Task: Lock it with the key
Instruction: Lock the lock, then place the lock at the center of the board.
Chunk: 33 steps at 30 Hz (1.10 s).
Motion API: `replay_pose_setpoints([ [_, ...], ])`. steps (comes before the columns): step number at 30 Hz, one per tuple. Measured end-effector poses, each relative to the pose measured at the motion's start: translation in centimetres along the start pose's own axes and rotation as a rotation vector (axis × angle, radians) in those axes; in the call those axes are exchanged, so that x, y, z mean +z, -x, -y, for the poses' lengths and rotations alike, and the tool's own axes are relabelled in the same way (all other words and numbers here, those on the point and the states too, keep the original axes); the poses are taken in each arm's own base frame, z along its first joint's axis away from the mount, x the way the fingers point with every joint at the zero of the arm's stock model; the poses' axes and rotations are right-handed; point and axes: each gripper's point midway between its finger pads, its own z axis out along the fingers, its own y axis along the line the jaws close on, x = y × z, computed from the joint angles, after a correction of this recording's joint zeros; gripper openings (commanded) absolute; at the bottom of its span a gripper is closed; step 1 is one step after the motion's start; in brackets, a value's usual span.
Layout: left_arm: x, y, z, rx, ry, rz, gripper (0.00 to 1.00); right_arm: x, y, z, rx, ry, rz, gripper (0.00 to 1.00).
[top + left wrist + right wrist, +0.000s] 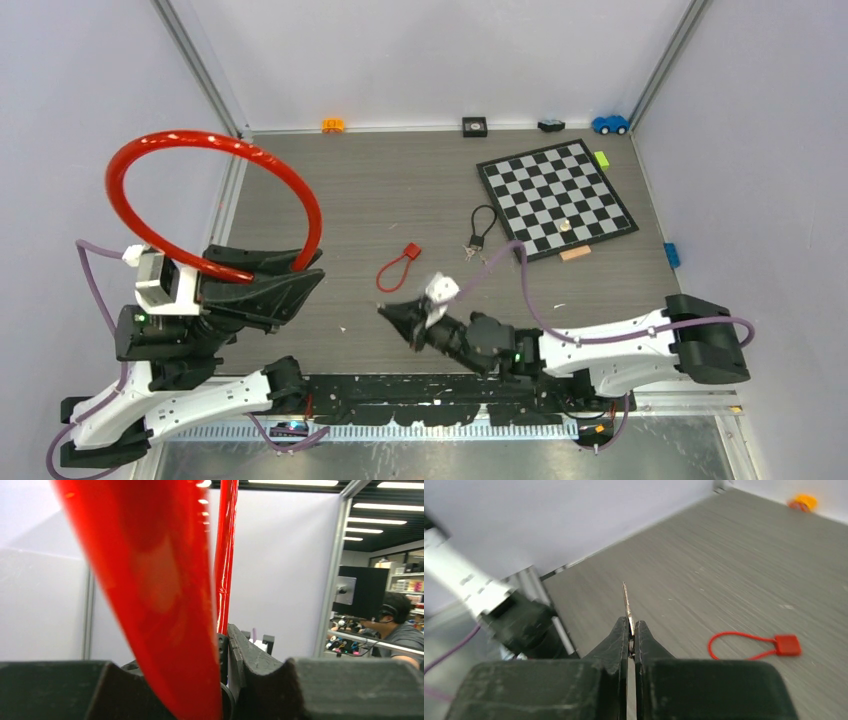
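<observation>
Seen from above, the left end effector (300, 275) sits at about 8 o'clock on the bench (400, 190). Its jaws are drawn in narrow around a big red cable loop (215, 140), which stands up off the surface and arcs over the 9 to 10 o'clock side. In the left wrist view the cable rises straight up between the two fingers (325, 690). The right end effector (405, 318) reaches in from 4 o'clock to about 6 o'clock, jaws pressed together on a key (625, 605). The thin metal blade sticks out past the fingertips, raised above the bench (the head of the key is hidden between the pads). The two end effectors face each other with a gap between them. A small red loop (397, 267) with a square tag lies flat near the centre, just beyond the right end effector. A black cable loop (482, 222) lies at about 2 o'clock, just beside the near left edge of a chessboard (556, 197). An orange toy (333, 125) at 11 o'clock and a blue toy car (609, 124) at 1 o'clock sit against the far wall.
</observation>
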Motion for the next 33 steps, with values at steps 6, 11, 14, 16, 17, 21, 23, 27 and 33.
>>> replay_pose_setpoints([
  [6,-0.5,-2.3,-3.1,0.025,0.156,-0.082,0.00,1.1,0.4,7.5,0.201,-0.289,-0.165,0.03],
  [11,-1.8,-5.5,-6.9,0.046,0.363,-0.194,0.00,-1.4,-3.7,12.6,0.297,-0.489,-0.347,0.12],
  [14,-3.3,-8.0,-9.2,0.067,0.488,-0.289,0.00,-3.1,-6.4,14.8,0.360,-0.578,-0.455,0.31],
  [16,-4.3,-9.6,-10.2,0.072,0.545,-0.346,0.00,-3.9,-7.8,16.0,0.396,-0.628,-0.506,0.49],
  [17,-4.8,-10.5,-10.6,0.075,0.571,-0.376,0.00,-4.2,-8.4,16.5,0.406,-0.649,-0.525,0.56],
  [21,-6.7,-13.6,-11.7,0.081,0.639,-0.483,0.00,-5.9,-10.5,17.8,0.406,-0.720,-0.620,0.71],
  [23,-7.6,-14.9,-12.2,0.083,0.669,-0.533,0.00,-6.5,-10.5,18.1,0.386,-0.739,-0.648,0.72],
  [27,-9.0,-17.8,-13.0,0.087,0.720,-0.628,0.00,-7.1,-8.4,18.5,0.363,-0.764,-0.621,0.72],
  [33,-10.4,-23.7,-14.7,-0.017,0.772,-0.797,0.00,-9.1,-3.8,18.5,0.402,-0.749,-0.482,0.70],
])
